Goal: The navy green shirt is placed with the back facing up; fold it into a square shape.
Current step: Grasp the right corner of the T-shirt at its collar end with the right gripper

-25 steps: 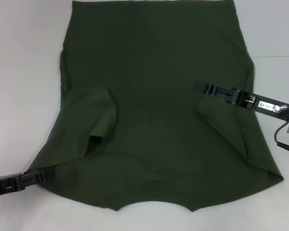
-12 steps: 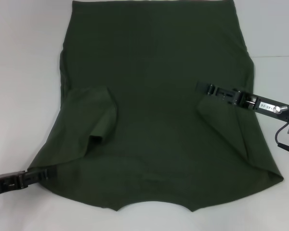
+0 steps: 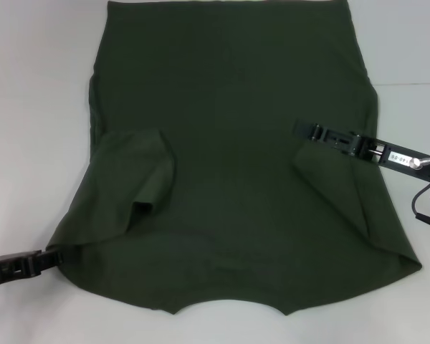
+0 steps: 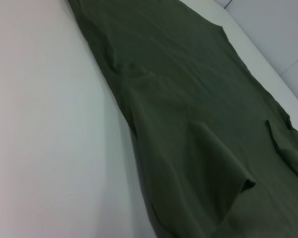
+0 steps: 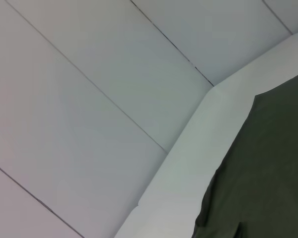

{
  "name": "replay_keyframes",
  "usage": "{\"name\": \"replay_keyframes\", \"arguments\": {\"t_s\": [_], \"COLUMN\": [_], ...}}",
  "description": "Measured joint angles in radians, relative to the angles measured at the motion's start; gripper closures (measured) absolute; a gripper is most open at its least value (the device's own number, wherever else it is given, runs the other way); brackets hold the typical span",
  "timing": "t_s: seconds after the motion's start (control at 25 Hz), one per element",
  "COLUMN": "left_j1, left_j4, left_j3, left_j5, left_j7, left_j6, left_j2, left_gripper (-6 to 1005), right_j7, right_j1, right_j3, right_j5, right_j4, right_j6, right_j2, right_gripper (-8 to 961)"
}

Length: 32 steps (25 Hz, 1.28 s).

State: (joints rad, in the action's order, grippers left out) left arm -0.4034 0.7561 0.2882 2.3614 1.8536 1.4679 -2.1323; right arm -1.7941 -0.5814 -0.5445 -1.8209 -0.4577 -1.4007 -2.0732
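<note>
The navy green shirt (image 3: 229, 165) lies flat on the white table, neckline (image 3: 229, 307) toward me, hem at the far edge. Both sleeves are folded inward: the left sleeve (image 3: 132, 179) and the right sleeve (image 3: 337, 183). My left gripper (image 3: 51, 256) is low at the shirt's near left shoulder corner, right at the fabric's edge. My right gripper (image 3: 301, 129) reaches in from the right, over the shirt just beyond the folded right sleeve. The left wrist view shows the shirt (image 4: 188, 124) lengthwise. In the right wrist view only a corner of the shirt (image 5: 268, 173) shows.
A bare white table (image 3: 29, 107) surrounds the shirt on the left, right and near sides. The right arm's cable (image 3: 423, 211) hangs off the wrist at the right edge. Wall panels (image 5: 89, 99) rise behind the table's far edge.
My left gripper has barely moved, still at the shirt's corner. My right gripper has drawn slightly rightward. The shirt has kept its shape except at its near left corner, which is drawn slightly inward.
</note>
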Motion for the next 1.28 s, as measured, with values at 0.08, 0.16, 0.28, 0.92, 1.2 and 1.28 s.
{"name": "replay_keyframes", "arguments": {"t_s": [0.08, 0.16, 0.28, 0.92, 1.2, 1.28], "left_j1": [-0.002, -0.002, -0.004, -0.001, -0.004, -0.006], "left_j4": [-0.001, -0.001, -0.002, -0.009, -0.009, -0.009], "left_j3": [0.000, 0.000, 0.000, -0.007, -0.008, -0.008], "left_j5": [0.000, -0.001, -0.002, -0.011, -0.012, -0.013], "left_j7": [0.001, 0.002, 0.008, 0.028, 0.029, 0.028], "left_j6": [0.000, 0.000, 0.000, 0.010, 0.004, 0.004], "left_j2": [0.000, 0.000, 0.000, -0.014, -0.014, -0.012], "left_gripper": [493, 557, 682, 977, 977, 977], "right_j7": [-0.009, -0.017, -0.038, -0.301, -0.367, -0.381], "right_j1": [0.004, 0.011, 0.032, 0.212, 0.255, 0.254], "right_j3": [-0.001, -0.004, -0.009, -0.003, 0.001, 0.002], "right_j5": [-0.002, -0.004, -0.008, -0.199, -0.246, -0.270], "right_j4": [-0.002, -0.002, -0.004, -0.172, -0.175, -0.175], "right_j6": [0.001, 0.004, 0.006, -0.097, -0.091, -0.086], "right_j2": [0.005, 0.016, 0.038, 0.131, 0.156, 0.156], "right_gripper": [62, 63, 63, 71, 70, 69]}}
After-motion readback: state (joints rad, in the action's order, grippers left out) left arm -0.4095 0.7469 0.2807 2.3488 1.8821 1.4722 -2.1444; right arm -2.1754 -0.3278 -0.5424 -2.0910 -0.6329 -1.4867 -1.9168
